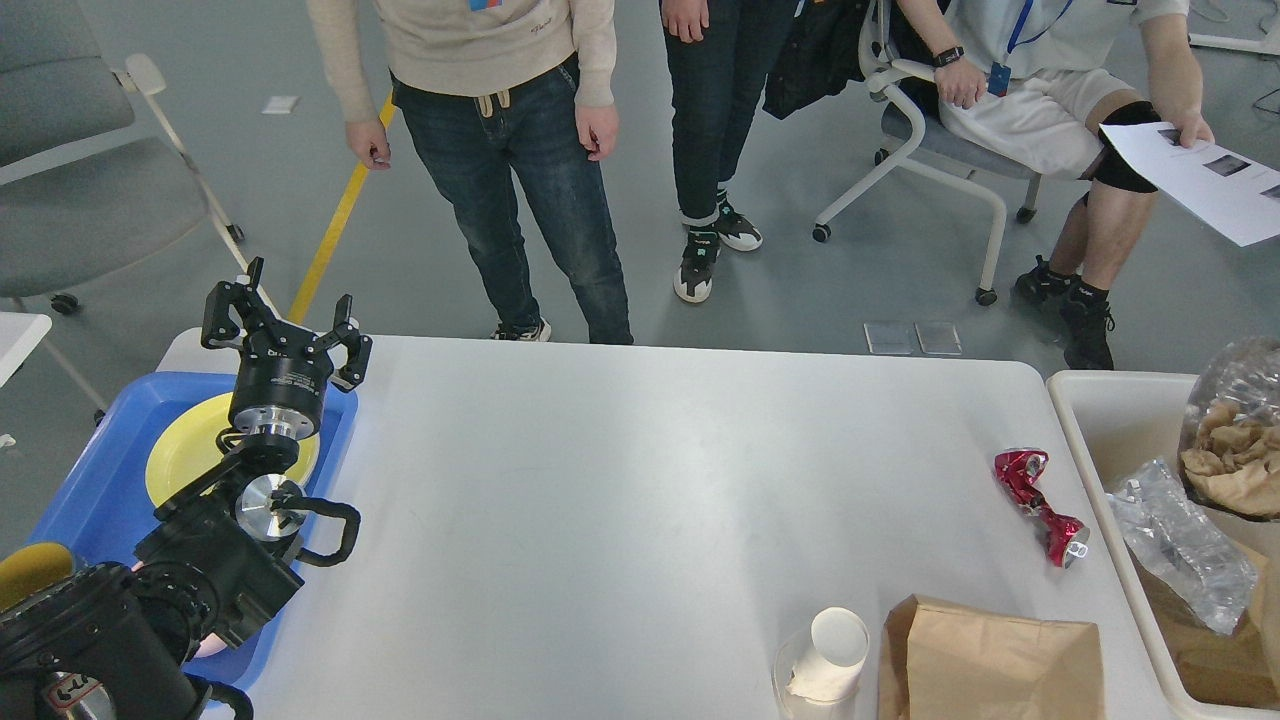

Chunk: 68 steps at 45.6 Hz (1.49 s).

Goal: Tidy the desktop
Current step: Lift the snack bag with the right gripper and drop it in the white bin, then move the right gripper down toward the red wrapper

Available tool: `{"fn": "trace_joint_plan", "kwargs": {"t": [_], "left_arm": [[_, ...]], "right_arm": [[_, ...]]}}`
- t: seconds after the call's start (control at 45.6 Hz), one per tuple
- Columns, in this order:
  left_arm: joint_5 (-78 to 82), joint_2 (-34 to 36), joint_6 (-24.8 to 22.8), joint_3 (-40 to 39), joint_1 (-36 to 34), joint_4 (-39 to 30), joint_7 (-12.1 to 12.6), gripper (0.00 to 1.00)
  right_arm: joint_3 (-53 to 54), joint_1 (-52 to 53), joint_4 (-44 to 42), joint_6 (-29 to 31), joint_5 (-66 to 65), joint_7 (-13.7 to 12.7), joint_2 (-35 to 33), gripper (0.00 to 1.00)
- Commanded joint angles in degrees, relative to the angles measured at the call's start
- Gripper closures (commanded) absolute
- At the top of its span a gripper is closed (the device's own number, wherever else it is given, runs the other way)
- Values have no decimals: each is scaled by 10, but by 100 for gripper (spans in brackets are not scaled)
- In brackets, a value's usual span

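The left gripper (285, 325) hangs with its fingers spread and empty above the yellow plate (185, 455) in the blue tray (75, 500), at the desktop's (620, 480) left end. The right gripper is out of view, so its state cannot be told.

The remaining litter lies well away across the bare white middle, toward the right: a crushed red can (1040, 505), its long axis slanting from far-left to near-right, just beside the beige bin (1095, 400); nearer the front edge, a paper cup (830, 655) and a brown paper bag (990, 655).

I judge the right arm much nearer to all three, and the bin's wall close for dropping.
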Motion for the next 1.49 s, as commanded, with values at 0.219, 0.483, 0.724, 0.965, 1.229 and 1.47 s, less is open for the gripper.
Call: {"fn": "trace_joint_plan", "kwargs": {"t": [0.219, 0.483, 0.724, 0.965, 1.229, 1.47], "left_arm": [[0, 0, 0, 0, 0, 0, 0, 3], [0, 0, 0, 0, 0, 0, 0, 3], [0, -1, 0, 0, 0, 0, 0, 3], [0, -1, 0, 0, 0, 0, 0, 4], [0, -1, 0, 0, 0, 0, 0, 3], [0, -1, 1, 0, 0, 0, 0, 3]], "right_arm": [[79, -124, -111, -27, 0, 0, 45, 11], [96, -112, -106, -20, 0, 0, 46, 0], [94, 6, -96, -13, -3, -1, 99, 0], [-16, 203, 57, 165, -10, -1, 143, 0], [-53, 416, 238, 312, -8, -1, 155, 0], [-53, 559, 307, 399, -3, -1, 162, 0]]}}
